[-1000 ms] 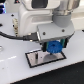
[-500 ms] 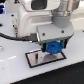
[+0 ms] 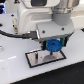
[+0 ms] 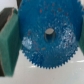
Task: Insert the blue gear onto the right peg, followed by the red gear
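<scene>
The blue gear is held in my gripper just above the right part of the black-framed pale plate. In the wrist view the blue gear fills the picture, and a green finger pad presses its rim on one side, with another at the opposite edge. A dull grey-brown round spot shows in the gear's centre hole; I cannot tell whether it is the right peg's tip. Only the right peg is hidden by the gear and gripper in the exterior view. The red gear is out of view.
The white arm body and a black cable hang over the white table at the exterior view's left. The plate's front edge lies below the gripper.
Hardly anything differs. My gripper still holds the blue gear over the plate, perhaps a touch higher.
</scene>
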Tool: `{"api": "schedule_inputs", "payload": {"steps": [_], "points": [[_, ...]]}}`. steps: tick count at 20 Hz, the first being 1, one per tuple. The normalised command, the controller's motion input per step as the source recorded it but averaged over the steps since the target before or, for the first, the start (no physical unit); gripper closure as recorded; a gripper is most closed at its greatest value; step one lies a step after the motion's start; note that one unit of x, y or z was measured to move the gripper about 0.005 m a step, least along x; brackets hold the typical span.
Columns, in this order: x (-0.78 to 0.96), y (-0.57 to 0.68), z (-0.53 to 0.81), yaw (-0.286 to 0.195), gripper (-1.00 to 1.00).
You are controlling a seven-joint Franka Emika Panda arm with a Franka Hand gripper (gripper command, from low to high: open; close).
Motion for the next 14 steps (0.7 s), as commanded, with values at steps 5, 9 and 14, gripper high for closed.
{"api": "schedule_inputs", "payload": {"steps": [5,9,14], "points": [[0.23,-0.07,-0.01,0.000,1.00],[0.18,-0.12,-0.07,0.000,1.00],[0.23,-0.06,0.15,0.000,1.00]]}}
